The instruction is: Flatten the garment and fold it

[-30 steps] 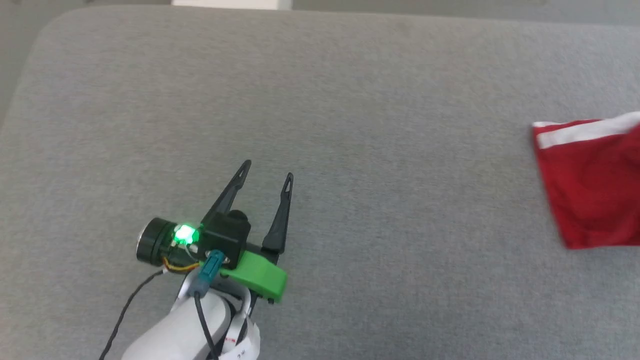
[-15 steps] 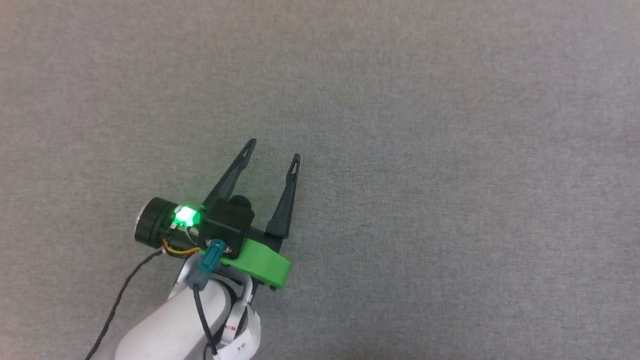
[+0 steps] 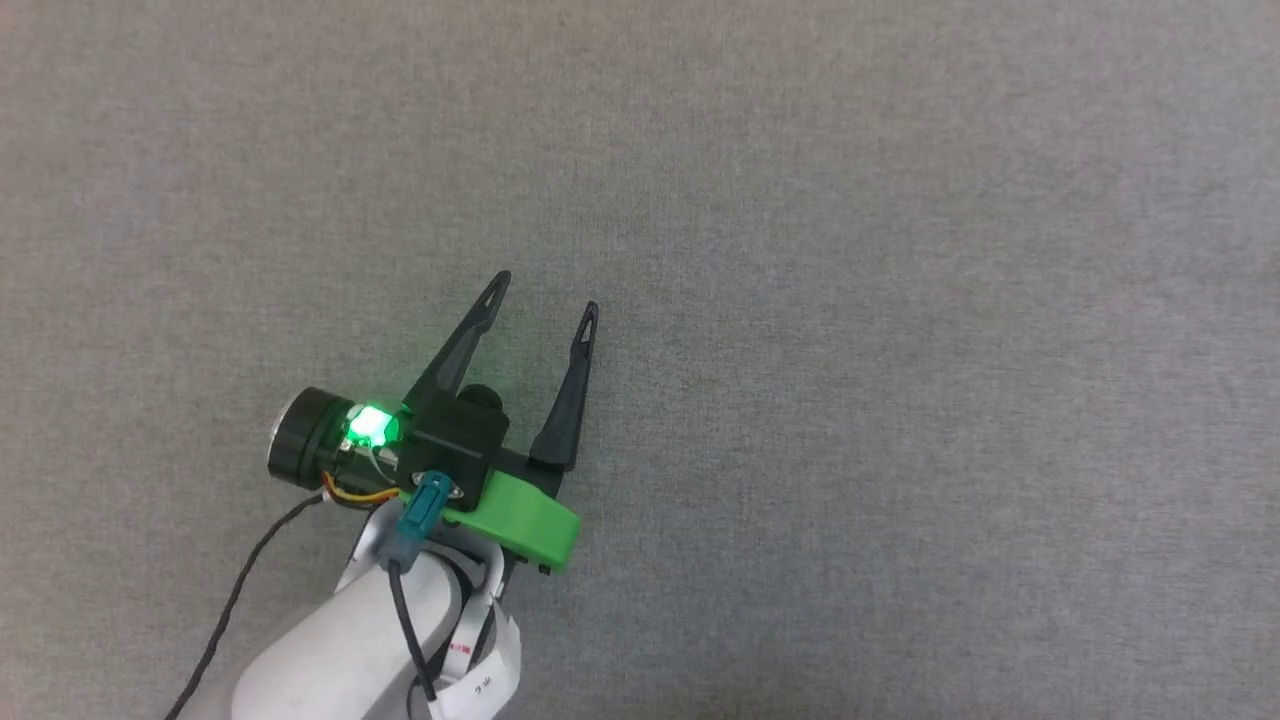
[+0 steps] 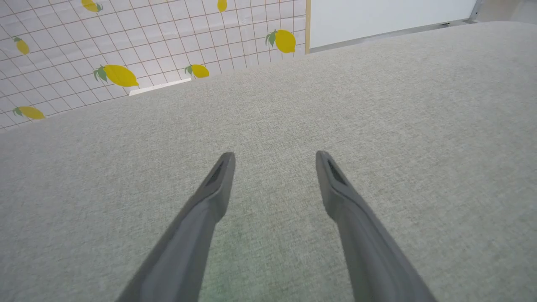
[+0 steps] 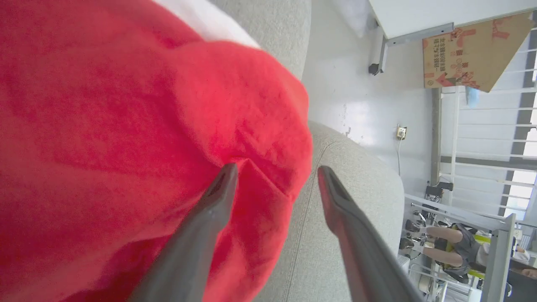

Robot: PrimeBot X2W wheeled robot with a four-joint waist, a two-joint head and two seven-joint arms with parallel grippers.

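The garment point(image 5: 105, 126) is red soft cloth with a white strip point(image 5: 209, 21) along its far edge, lying on the grey cushion point(image 5: 348, 176). My right gripper point(image 5: 276, 167) is open right over the garment's bunched edge; its left finger is above the red cloth and its right finger is over bare cushion. My left gripper point(image 3: 545, 293) is open above the bare grey cushion point(image 3: 900, 300) with nothing between its fingers. In the left wrist view the left gripper point(image 4: 275, 154) points across the cushion point(image 4: 419, 126) toward its far edge.
A tiled wall with a lemon pattern point(image 4: 117, 75) rises past the cushion's far edge. Beyond the cushion's rounded end are pale floor point(image 5: 356, 105), a cardboard box point(image 5: 470, 50), railings, and a seated person point(image 5: 457, 243) far off.
The head camera has swung, so the garment that lay at the picture's right edge has passed out of it. My left gripper stays open in nearly the same place.
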